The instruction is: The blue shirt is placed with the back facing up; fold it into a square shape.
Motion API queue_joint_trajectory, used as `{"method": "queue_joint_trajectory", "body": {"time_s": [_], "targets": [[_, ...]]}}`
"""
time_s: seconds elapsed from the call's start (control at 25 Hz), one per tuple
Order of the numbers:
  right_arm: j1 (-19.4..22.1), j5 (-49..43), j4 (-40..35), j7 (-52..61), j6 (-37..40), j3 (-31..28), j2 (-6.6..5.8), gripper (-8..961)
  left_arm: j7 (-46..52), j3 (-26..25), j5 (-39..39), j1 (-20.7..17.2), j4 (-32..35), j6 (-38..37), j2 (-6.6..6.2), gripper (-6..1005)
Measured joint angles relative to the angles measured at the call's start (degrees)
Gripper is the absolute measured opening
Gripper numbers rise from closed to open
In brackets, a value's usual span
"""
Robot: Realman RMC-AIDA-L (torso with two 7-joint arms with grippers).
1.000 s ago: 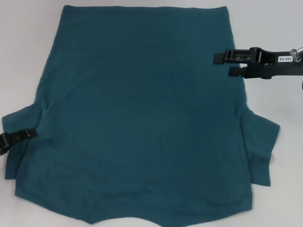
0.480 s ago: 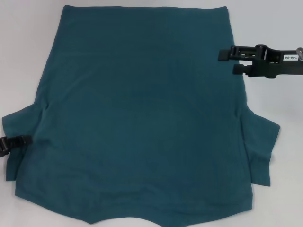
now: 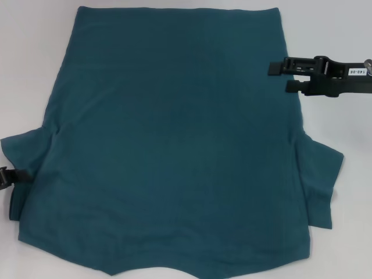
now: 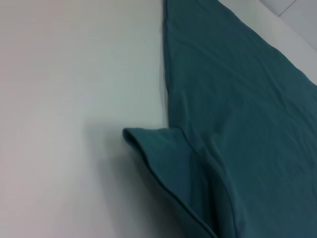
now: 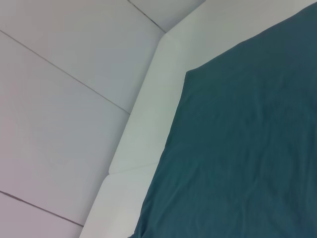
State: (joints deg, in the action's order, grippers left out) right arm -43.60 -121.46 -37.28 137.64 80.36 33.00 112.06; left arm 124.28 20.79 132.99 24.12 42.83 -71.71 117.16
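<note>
The blue shirt (image 3: 174, 145) lies flat on the white table, plain back up, hem at the far side and short sleeves spread at both sides near me. My left gripper (image 3: 10, 176) is at the outer edge of the left sleeve (image 3: 26, 151), mostly out of frame. In the left wrist view that sleeve (image 4: 163, 158) shows a slightly raised, curled edge. My right gripper (image 3: 282, 77) is open and empty, hovering over the shirt's right side edge, far from the right sleeve (image 3: 319, 174). The right wrist view shows the shirt's hem corner (image 5: 237, 139).
The white table (image 3: 35, 58) shows bare strips left and right of the shirt. Its far edge and a pale tiled floor (image 5: 59, 99) beyond it appear in the right wrist view.
My left gripper has moved slightly left and is closing at the left sleeve, and the sleeve's outer edge has shifted a little. My right gripper moved slightly right and farther away, then held still.
</note>
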Motion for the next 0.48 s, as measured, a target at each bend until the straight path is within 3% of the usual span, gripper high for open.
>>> {"method": "queue_joint_trajectory", "body": {"time_s": [0.28,0.48], "targets": [[0.0,0.0,0.0,0.0,0.0,0.0,-0.09,944,-0.2,0.3,0.7,0.0,2.1,-0.4,-0.23,0],[-0.1,0.0,0.1,0.0,-0.2,0.0,-0.41,945,-0.5,2.6,4.2,0.9,5.3,-0.4,-0.91,0]]}}
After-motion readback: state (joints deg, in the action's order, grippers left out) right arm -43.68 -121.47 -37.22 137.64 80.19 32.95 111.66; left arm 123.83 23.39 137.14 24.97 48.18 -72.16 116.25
